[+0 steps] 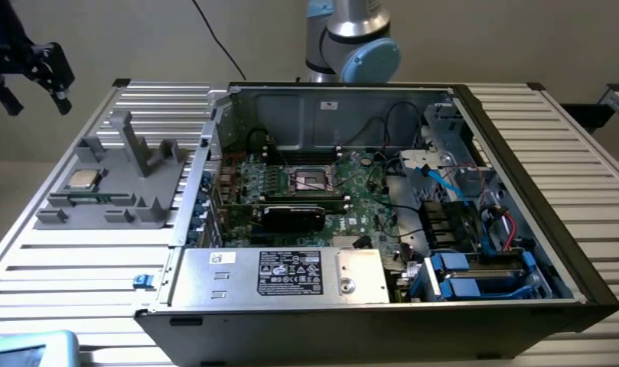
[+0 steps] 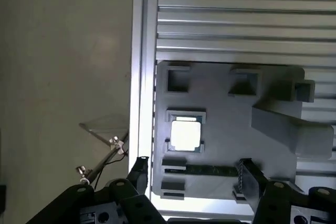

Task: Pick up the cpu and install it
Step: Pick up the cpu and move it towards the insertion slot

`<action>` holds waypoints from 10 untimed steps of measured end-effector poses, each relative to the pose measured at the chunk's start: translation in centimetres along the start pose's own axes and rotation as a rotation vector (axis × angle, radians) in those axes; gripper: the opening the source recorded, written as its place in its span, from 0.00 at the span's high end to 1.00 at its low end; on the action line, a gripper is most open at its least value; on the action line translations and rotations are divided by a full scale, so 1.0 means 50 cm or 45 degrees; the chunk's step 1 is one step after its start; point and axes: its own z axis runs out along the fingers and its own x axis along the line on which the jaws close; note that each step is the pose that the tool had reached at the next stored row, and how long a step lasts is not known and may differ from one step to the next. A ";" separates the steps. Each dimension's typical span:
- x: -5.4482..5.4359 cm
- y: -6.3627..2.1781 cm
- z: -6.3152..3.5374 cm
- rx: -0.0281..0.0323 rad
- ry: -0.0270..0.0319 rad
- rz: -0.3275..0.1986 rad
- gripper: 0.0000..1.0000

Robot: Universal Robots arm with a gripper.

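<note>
The cpu [image 1: 82,180] is a small silver square lying flat in a recess of the grey plastic fixture block [image 1: 135,195], on the slatted table at the exterior view's left. My gripper [image 1: 36,93] hangs high above the table's far left corner, well above the cpu and apart from it. In the wrist view its two black fingers [image 2: 140,174] stand wide apart with nothing between them, the gripper [image 2: 195,182] being open, and the cpu [image 2: 185,135] shines on the fixture [image 2: 226,145] below. The black motherboard socket [image 1: 311,180] lies inside the open computer case.
The open computer case [image 1: 513,222] takes up the middle and right of the table [image 1: 74,267], with cables, blue drive bays and a power supply [image 1: 278,275] inside. Upright posts [image 1: 135,149] rise from the fixture. The table edge [image 2: 139,77] runs beside the fixture.
</note>
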 end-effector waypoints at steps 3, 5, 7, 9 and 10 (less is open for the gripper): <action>0.000 -0.006 0.009 -0.0016 0.0084 0.000 0.20; 0.000 -0.010 0.012 -0.0103 0.0178 0.000 0.20; 0.000 -0.013 0.015 -0.0205 0.0252 0.000 0.20; 0.000 -0.014 0.023 -0.0213 0.0262 0.000 0.20; 0.000 -0.014 0.026 -0.0205 0.0264 0.000 0.20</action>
